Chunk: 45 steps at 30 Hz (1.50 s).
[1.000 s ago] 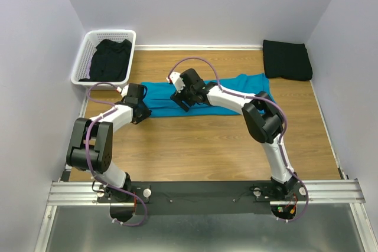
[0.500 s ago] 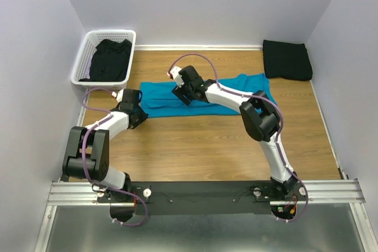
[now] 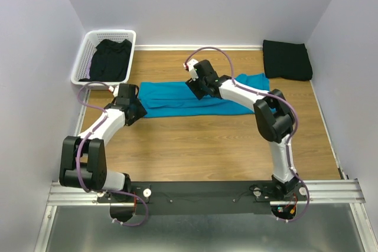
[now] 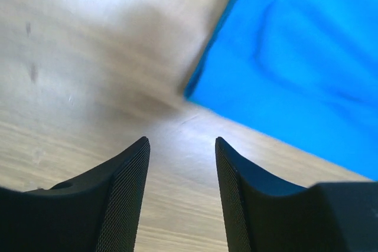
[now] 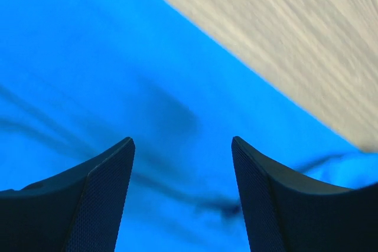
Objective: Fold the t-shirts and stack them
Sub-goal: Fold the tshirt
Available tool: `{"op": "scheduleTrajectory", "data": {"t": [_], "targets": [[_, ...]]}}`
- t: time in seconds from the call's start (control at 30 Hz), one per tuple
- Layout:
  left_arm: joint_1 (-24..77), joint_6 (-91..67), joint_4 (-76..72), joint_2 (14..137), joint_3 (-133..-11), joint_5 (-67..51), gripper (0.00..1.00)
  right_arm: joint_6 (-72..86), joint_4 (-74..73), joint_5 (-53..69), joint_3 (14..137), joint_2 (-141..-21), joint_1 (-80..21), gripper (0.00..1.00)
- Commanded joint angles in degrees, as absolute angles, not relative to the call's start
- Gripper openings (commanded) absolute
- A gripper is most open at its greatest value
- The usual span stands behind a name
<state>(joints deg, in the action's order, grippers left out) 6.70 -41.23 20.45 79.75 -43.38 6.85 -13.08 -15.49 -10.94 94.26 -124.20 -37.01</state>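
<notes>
Light brown wood-grain worktop [image 3: 195, 140], grey walls on three sides. Bright teal-blue soft fabric t-shirt [image 3: 168, 95] lies flat on the worktop, slightly back of centre, as a long band running left to right with a few wrinkles. Its right end sits near the black stack.

White plastic lattice basket [image 3: 80, 63] sits in the far left corner with a crumpled black t-shirt [image 3: 111, 57] inside it. Folded black t-shirt [image 3: 287, 60] lies in the far right corner against the wall, well apart from the basket.

Right arm reaches across to the upper middle of the teal shirt. Right pincer [image 3: 198, 88] is low over the cloth. In the right wrist view it [image 5: 183, 143] is spread wide with nothing between the fingers [image 5: 106, 193], only teal fabric below and the shirt's edge against the wood ahead.

Left pincer [image 3: 137, 112] is at the shirt's near left corner. In the left wrist view it [image 4: 180, 146] is parted moderately and empty over bare wood. The teal corner [image 4: 283, 75] is just ahead, not between the fingers [image 4: 127, 193].
</notes>
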Motion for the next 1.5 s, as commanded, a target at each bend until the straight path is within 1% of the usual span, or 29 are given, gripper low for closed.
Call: {"op": "scheduleTrajectory", "data": {"t": [0.0,0.23,0.33,0.6,0.8,1.1,1.17,1.27,1.47], "targets": [[6.5,-41.7,23.5,80.0,-47.5,6.0,0.57,-8.8,-14.9,-8.2,88.7,-116.4,-36.5,0.73],[7.7,-54.6,21.6,86.0,-50.9,5.3,0.58,-2.4,-14.9,-7.7,77.3,-106.5,-36.3,0.73],[7.7,-57.2,20.7,89.3,-52.6,6.0,0.58,-0.4,-14.8,-7.2,72.4,-102.6,-36.3,0.73],[7.6,-57.0,22.4,95.4,-59.5,12.7,0.54,2.7,-14.7,-6.2,63.7,-94.9,-36.2,0.72],[7.6,-55.9,21.7,97.6,-60.2,14.1,0.50,2.6,-14.7,-6.4,61.4,-92.6,-36.2,0.72],[7.6,-55.4,21.9,99.9,-60.6,14.4,0.45,2.5,-14.7,-6.9,61.0,-92.8,-36.2,0.72],[7.6,-55.0,22.0,100.4,-60.9,14.9,0.41,2.6,-14.7,-6.9,61.2,-92.9,-36.3,0.71],[7.6,-54.6,22.6,100.5,-61.8,15.9,0.38,2.6,-14.7,-6.8,61.1,-93.0,-36.3,0.71],[7.6,-53.0,23.0,101.5,-63.6,16.9,0.34,2.7,-14.6,-6.8,61.1,-93.3,-36.3,0.71]]}}
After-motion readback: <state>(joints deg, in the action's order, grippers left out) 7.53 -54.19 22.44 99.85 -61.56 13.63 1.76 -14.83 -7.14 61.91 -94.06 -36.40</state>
